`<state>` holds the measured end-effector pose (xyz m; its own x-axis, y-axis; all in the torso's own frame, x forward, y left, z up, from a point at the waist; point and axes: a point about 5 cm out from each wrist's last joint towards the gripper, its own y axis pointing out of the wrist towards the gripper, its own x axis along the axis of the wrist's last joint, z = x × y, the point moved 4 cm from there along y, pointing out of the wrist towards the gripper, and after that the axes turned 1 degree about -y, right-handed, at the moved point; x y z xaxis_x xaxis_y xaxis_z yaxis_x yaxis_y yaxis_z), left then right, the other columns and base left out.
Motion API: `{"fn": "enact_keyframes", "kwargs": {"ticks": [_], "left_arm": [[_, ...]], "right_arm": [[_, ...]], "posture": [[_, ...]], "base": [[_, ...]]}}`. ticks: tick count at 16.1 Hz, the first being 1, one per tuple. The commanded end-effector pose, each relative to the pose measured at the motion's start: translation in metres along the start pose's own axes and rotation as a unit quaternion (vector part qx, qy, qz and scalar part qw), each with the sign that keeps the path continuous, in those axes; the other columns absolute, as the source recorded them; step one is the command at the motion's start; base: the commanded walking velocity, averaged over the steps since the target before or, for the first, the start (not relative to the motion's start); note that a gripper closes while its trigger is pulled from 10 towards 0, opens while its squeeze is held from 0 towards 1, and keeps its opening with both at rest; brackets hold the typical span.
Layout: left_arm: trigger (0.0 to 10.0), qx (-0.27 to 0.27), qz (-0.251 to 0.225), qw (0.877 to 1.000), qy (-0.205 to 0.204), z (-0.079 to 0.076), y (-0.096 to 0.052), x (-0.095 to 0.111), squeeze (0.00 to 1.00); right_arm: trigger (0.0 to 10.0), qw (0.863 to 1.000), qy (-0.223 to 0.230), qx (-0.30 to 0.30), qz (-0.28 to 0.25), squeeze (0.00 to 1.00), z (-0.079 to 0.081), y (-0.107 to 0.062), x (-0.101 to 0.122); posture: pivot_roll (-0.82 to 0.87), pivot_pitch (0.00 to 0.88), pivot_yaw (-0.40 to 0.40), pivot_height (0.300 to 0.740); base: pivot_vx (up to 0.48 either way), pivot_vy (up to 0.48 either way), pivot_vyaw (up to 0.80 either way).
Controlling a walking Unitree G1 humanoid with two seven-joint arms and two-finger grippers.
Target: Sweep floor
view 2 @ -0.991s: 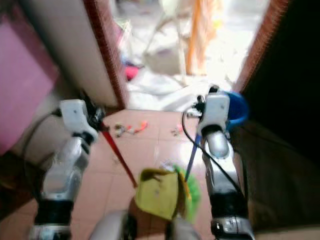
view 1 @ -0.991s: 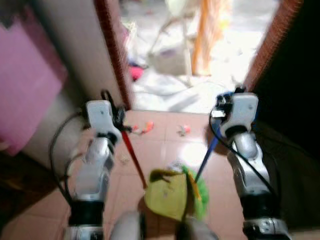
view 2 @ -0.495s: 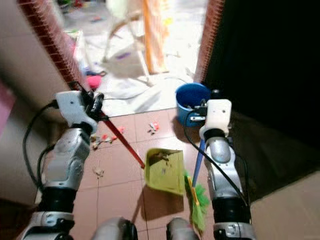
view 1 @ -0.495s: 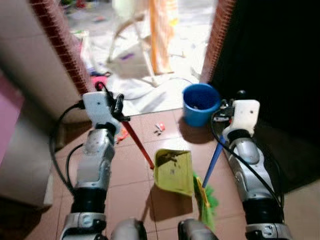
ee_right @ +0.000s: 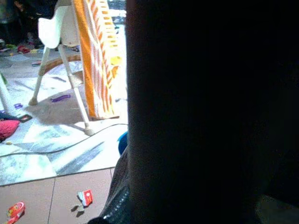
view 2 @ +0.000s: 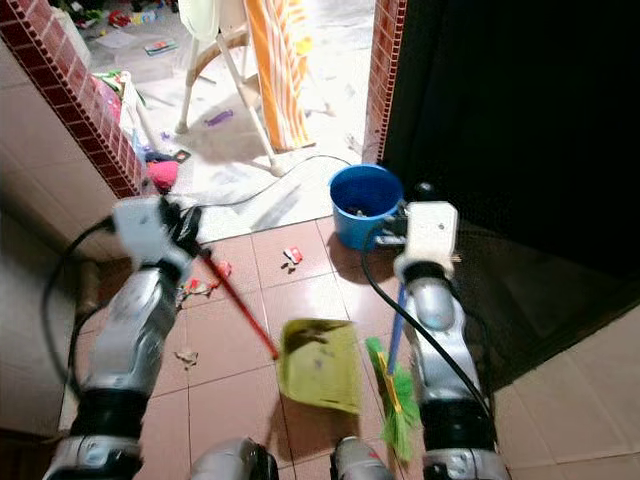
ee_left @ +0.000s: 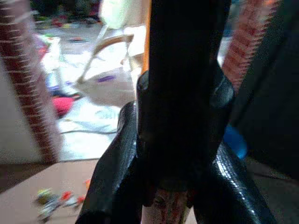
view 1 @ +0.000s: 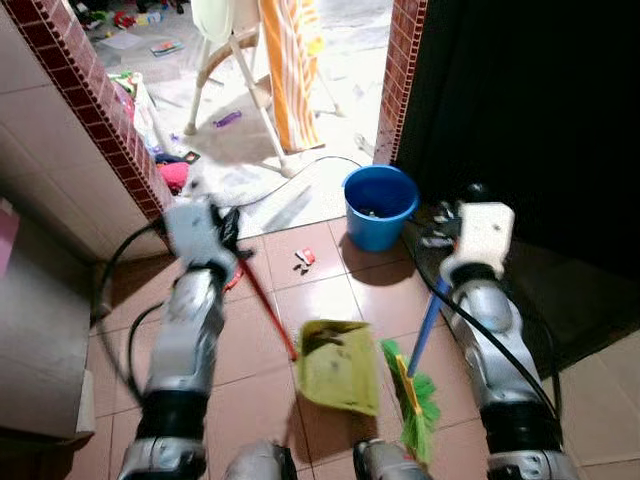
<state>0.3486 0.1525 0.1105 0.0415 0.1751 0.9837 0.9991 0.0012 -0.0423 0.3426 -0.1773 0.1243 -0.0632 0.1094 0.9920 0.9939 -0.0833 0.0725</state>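
Note:
My left gripper point(view 1: 228, 233) is shut on the red handle point(view 1: 268, 312) of a yellow-green dustpan point(view 1: 336, 366), which rests low over the tiled floor between my arms. My right gripper point(view 1: 440, 236) is shut on the blue handle point(view 1: 428, 322) of a broom whose green bristles point(view 1: 417, 403) touch the floor just right of the dustpan. A red-and-white scrap point(view 1: 303, 258) lies ahead of the dustpan. More scraps point(view 2: 220, 269) lie beside my left arm, and a pale one point(view 2: 185, 355) lies nearer. In the left wrist view the black fingers point(ee_left: 219, 172) close around the handle.
A blue bucket point(view 1: 378, 205) stands at the doorway, just left of my right gripper. Brick-edged walls point(view 1: 90, 90) frame the opening. Beyond are a white chair's legs point(view 1: 240, 70), an orange striped cloth point(view 1: 290, 60), a cable point(view 1: 320, 160) and scattered litter. The right side is dark.
The whole view has swung and sharpened, bringing the blue bucket and more of the doorway into sight. Both grippers keep their hold; the dustpan and broom stay between my arms.

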Motion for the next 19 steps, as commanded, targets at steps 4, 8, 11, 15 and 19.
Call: {"fn": "enact_keyframes", "kwargs": {"ticks": [4,8,11,15,19], "left_arm": [[10.0,0.06,-0.052,0.996,0.051,0.022,-0.002,0.023,0.0],[10.0,0.062,-0.084,0.994,0.031,0.02,0.003,0.046,0.0],[10.0,0.022,-0.087,0.995,-0.039,0.005,0.005,0.053,0.0],[10.0,0.002,-0.09,0.995,-0.041,-0.004,0.007,0.056,0.0],[10.0,0.009,-0.119,0.992,-0.042,-0.006,0.011,0.075,0.0]], "right_arm": [[10.0,1.0,0.005,-0.017,0.007,0.0,-0.012,-0.005,-0.004],[10.0,1.0,0.006,-0.005,0.01,0.0,-0.01,-0.001,-0.003],[10.0,1.0,0.006,-0.003,0.008,0.0,-0.009,0.001,-0.001],[10.0,1.0,-0.005,0.007,0.008,0.0,-0.008,-0.001,-0.001],[10.0,1.0,-0.014,-0.008,0.014,0.0,-0.016,0.0,-0.006]], "posture": [[-0.06,0.054,0.109,0.74],[-0.06,0.086,0.073,0.74],[-0.06,0.091,0.067,0.74],[-0.08,0.105,0.062,0.74],[-0.08,0.096,0.061,0.74]], "base": [[0.0,0.0,0.0],[0.0,0.0,-0.6],[0.0,0.0,-0.5],[0.0,0.0,0.0],[0.0,0.0,-0.12]]}}
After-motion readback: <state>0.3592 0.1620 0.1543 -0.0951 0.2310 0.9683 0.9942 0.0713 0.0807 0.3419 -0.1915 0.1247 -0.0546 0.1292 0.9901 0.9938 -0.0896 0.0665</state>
